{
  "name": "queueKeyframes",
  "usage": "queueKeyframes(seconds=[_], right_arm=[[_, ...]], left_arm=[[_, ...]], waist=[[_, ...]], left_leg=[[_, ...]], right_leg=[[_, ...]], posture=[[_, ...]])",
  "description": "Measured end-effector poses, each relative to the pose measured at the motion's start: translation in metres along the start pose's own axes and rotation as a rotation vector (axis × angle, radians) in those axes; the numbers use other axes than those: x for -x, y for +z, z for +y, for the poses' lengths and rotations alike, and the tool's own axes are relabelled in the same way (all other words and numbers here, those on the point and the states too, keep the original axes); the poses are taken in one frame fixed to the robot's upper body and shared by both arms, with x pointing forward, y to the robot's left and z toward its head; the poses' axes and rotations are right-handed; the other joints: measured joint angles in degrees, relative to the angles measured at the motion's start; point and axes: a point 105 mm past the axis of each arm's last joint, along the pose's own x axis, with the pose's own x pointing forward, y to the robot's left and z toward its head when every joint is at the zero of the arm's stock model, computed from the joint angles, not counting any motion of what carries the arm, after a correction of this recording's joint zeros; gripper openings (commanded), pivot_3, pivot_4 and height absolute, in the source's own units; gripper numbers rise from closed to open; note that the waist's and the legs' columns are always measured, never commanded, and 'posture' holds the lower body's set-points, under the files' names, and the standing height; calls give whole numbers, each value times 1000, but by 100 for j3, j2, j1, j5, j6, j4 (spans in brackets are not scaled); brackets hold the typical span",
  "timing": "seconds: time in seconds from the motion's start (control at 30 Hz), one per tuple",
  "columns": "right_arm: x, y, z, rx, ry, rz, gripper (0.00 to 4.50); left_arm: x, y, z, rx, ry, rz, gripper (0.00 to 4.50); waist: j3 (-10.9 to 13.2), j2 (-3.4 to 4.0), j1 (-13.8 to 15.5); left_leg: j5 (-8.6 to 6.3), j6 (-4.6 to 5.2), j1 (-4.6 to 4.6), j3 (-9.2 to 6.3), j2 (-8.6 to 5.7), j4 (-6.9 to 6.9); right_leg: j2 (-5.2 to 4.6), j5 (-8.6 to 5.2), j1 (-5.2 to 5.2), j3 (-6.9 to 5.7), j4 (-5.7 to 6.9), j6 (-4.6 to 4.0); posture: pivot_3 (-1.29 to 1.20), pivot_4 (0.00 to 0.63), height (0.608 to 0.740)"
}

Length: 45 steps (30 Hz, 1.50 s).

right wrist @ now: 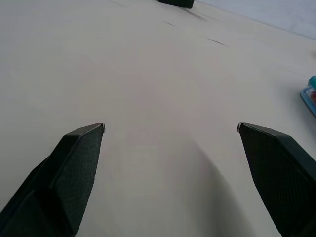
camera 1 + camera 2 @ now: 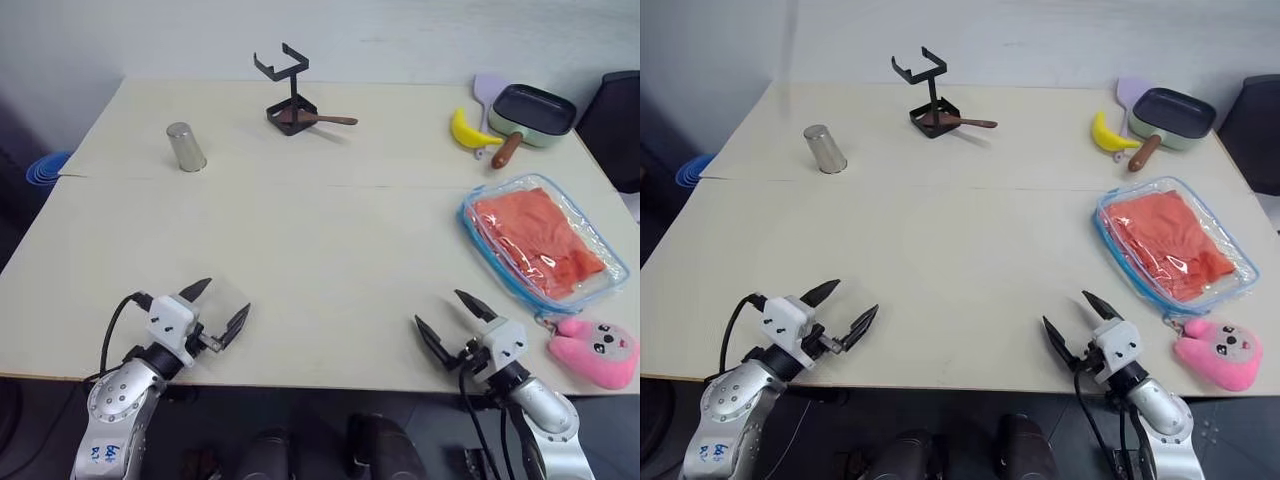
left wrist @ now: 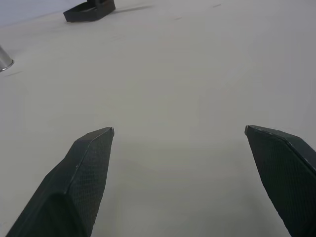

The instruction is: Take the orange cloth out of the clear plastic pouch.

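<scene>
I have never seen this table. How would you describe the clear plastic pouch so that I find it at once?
Look at the pale table, along the robot's right edge. The clear plastic pouch lies flat there, between the green pan farther away and the pink plush bunny nearer the robot. It alone is transparent, edged in light blue, with the orange cloth inside.

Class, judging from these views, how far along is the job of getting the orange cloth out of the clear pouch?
Done: nothing. The orange cloth lies inside the clear plastic pouch. In hand: nothing; the left tool and right tool are open, empty, near the table's front edge. Left: reach the pouch, open it, pull out the cloth.
</scene>
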Motion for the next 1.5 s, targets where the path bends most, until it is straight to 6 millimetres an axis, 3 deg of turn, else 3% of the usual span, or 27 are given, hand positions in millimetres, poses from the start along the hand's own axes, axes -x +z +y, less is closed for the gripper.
queueKeyframes(seconds=[0.13, 0.37, 0.87, 0.97, 1.07, 1.17, 1.23, 1.33, 1.5], right_arm=[[0, 0, 0, -1, 0, -2, 4500], [-3, 2, -1, 7, 2, -9, 4500], [-12, 10, -6, 43, -38, -49, 4500], [-19, 13, -23, 211, -102, 2, 4500], [-18, 16, -74, 401, -267, 140, 4500], [-19, 20, -107, 447, -380, 218, 4500], [-23, 15, -119, 461, -404, 264, 4500], [-32, 9, -134, 436, -437, 308, 3948], [-41, -7, -145, 265, -437, 396, 2220]], left_arm=[[5, -3, -5, 2, -28, 20, 4472], [6, 6, -17, 155, -129, -27, 4472], [1, 22, -28, 177, -285, -73, 4472], [-3, 46, -44, 216, -430, -130, 4472], [-8, 72, -63, 199, -590, -183, 4472], [-13, 74, -67, 189, -644, -182, 4472], [-18, 74, -66, 184, -657, -182, 4472], [-22, 75, -64, 171, -669, -185, 4500], [-25, 77, -65, 154, -681, -188, 4500]], waist=[[-1, 3, 5], [-2, 4, 5], [-4, 6, 3], [-4, 14, -2], [-11, 28, 15], [-12, 31, -5], [-12, 31, -23], [-12, 31, -33], [-12, 31, -1]], left_leg=[[0, 0, 1, 0, 0, 0], [0, 0, 1, 0, 0, 0], [2, -2, 2, 0, 0, 0], [3, -4, 2, 0, -3, 1], [7, -3, 1, -1, -12, 3], [17, -15, 2, 0, -3, 3], [23, -16, 1, 11, -1, 3], [26, -14, 4, 15, -2, 3], [27, -10, -1, 15, -2, 3]], right_leg=[[0, 0, 0, 1, 0, 0], [-1, 0, 0, 2, -1, 0], [1, 0, 1, 2, 1, 0], [-1, 0, 0, 5, 5, 0], [-7, 0, 2, 5, 7, 0], [10, -1, 1, 3, 7, -1], [14, -1, -3, 7, 11, -2], [14, -1, -3, 11, 17, -2], [12, -1, -2, 11, 23, -2]], posture=[[0, 150, 740], [0, 150, 740], [0, 150, 740], [0, 150, 740], [0, 150, 740], [0, 150, 740], [0, 150, 740], [0, 150, 740], [0, 150, 740]])
